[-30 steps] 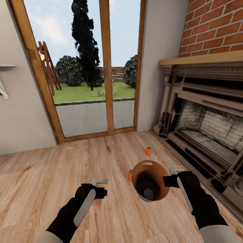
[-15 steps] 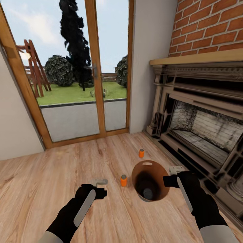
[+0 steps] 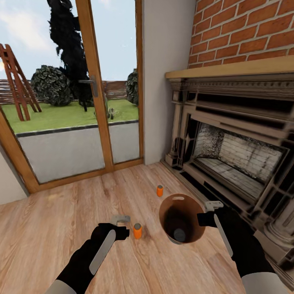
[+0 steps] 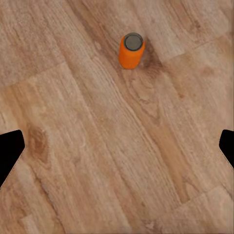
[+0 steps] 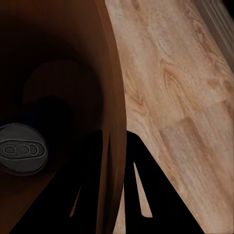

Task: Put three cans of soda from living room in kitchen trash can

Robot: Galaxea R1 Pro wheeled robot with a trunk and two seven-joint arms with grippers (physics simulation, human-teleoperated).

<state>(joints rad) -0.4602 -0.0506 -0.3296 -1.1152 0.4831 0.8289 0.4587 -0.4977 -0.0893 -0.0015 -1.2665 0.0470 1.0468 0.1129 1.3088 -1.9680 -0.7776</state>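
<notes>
My right gripper [image 3: 207,212] is shut on the rim of the copper-brown trash can [image 3: 195,230], held above the plank floor. One soda can stands inside it, its grey top [image 3: 179,234] showing at the bottom, also seen in the right wrist view [image 5: 20,148] beside the bin wall [image 5: 109,97]. An orange soda can [image 3: 137,231] stands on the floor just right of my left gripper [image 3: 121,219], which is open and empty. The left wrist view looks down on this orange can [image 4: 130,50]. A second orange soda can [image 3: 159,190] stands farther off, near the fireplace.
The dark carved fireplace [image 3: 228,155] with its raised hearth runs along the right under the red brick chimney [image 3: 245,32]. Wood-framed glass doors [image 3: 77,94] stand ahead at the left. Open plank floor [image 3: 49,228] lies to the left.
The head view has swung right, so the doors and both orange cans shifted left in the picture. The nearer orange can now stands beside my left gripper. Both arms keep their pose.
</notes>
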